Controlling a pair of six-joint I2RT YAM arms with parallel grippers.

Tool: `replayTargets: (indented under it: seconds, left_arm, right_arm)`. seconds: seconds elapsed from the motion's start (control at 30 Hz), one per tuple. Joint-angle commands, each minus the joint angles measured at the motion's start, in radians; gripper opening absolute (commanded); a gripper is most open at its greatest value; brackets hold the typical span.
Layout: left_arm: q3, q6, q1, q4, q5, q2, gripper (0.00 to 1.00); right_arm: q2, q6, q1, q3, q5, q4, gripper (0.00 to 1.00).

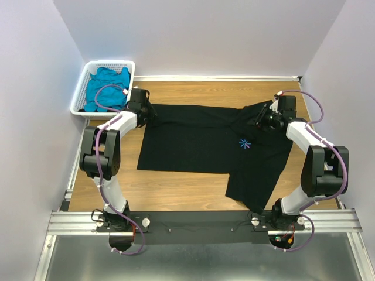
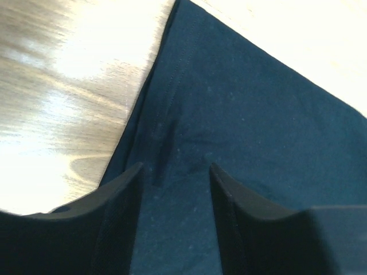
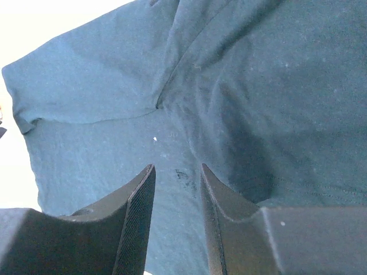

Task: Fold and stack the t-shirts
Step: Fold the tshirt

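One wooden table [image 1: 193,190] fills most of the overhead view, with pale walls on three sides. A large black t-shirt [image 1: 193,143] lies spread flat across the middle of it, running from left to right. Its right part turns toward the near edge and ends beside the base of the right arm, and the cloth is bunched into folds at its far right corner. The left arm [image 1: 102,152] rises from the near left and bends over to the shirt's far left corner. The right arm [image 1: 319,161] does the same from the near right to the shirt's far right corner. A white slotted plastic basket [image 1: 111,63] sits at the far left corner of the table, just beyond the left arm's wrist. A teal-blue t-shirt [image 1: 108,88] lies crumpled inside it, well apart from the black one. The left gripper [image 1: 142,108] is over the seamed edge of the black shirt; in its wrist view [image 2: 175,172] the two dark fingers stand apart, released, with the cloth [image 2: 241,132] showing flat in the gap and bare wood just to the left. The right gripper [image 1: 263,117] is over the rumpled folds; in its wrist view [image 3: 176,172] its fingers are also parted, by a narrower gap, clenching nothing, with creased cloth [image 3: 229,86] beneath them. A small light-blue starburst print [image 1: 244,143] marks the shirt right of centre, near the right gripper.
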Motion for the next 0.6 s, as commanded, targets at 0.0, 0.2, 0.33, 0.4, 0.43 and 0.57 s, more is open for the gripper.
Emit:
replayTargets:
  seconds: [0.0, 0.2, 0.33, 0.4, 0.43, 0.57]
  left_arm:
    - [-0.027, -0.046, 0.005, 0.021, -0.061, 0.015, 0.52]
    - [-0.06, -0.059, 0.006, 0.025, -0.076, 0.027, 0.51]
    - [-0.072, -0.069, 0.008, 0.039, -0.073, 0.038, 0.5]
    - [-0.069, -0.069, 0.008, 0.044, -0.075, 0.044, 0.5]
    - [-0.066, -0.069, 0.008, 0.044, -0.075, 0.053, 0.5]
    - [-0.055, -0.07, 0.008, 0.047, -0.068, 0.068, 0.5]
  right_arm:
    - [0.004, -0.012, 0.005, -0.024, -0.038, 0.025, 0.45]
    - [0.002, -0.018, 0.006, -0.041, -0.043, 0.028, 0.45]
    - [0.007, -0.019, 0.006, -0.047, -0.047, 0.031, 0.45]
    - [0.007, -0.019, 0.006, -0.049, -0.049, 0.029, 0.45]
    - [0.007, -0.021, 0.006, -0.049, -0.05, 0.031, 0.45]
    - [0.012, -0.023, 0.006, -0.053, -0.05, 0.029, 0.45]
